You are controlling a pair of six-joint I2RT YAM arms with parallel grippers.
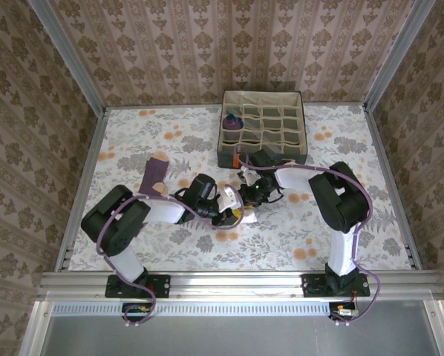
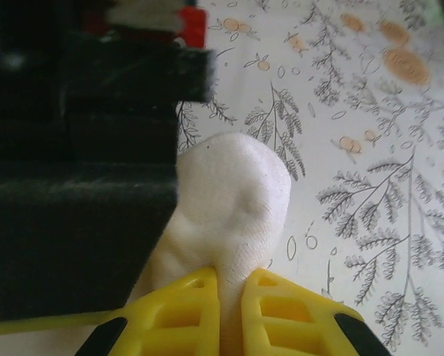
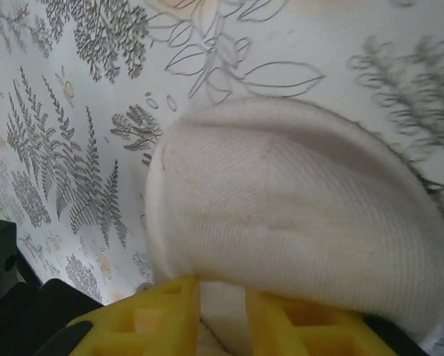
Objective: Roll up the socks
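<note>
- table [image 1: 133, 245]: floral cloth cover; all items below are carried on it.
- purple sock [image 1: 155, 175]: laid flat and slightly tilted, in the left half of the table, nearer the left edge than the centre; a pale patch is seen at its near end. it is well apart from both grippers.
- left gripper [image 2: 229, 311]: yellow fingers [image 2: 181, 315] are drawn tight together, with a fold of the white sock pinched between them. it is placed near the middle of the table.
- white sock [image 2: 237, 200]: bunched into a rounded lump on the cloth at the table's centre, held by the left gripper only. its cuff cannot be made out.
- right gripper [image 3: 222, 315]: the jaws are set narrow, and white fabric is seen in the gap between the yellow fingers [image 3: 296, 326]. its black body is pressed close beside the left gripper.
- fabric box [image 1: 292, 153]: grey walls, beige grid cells, set at the far edge, right of centre.
- boxed sock [image 1: 232, 121]: purple, lodged in a cell against the box's left wall; finer detail is too small to tell.
</note>
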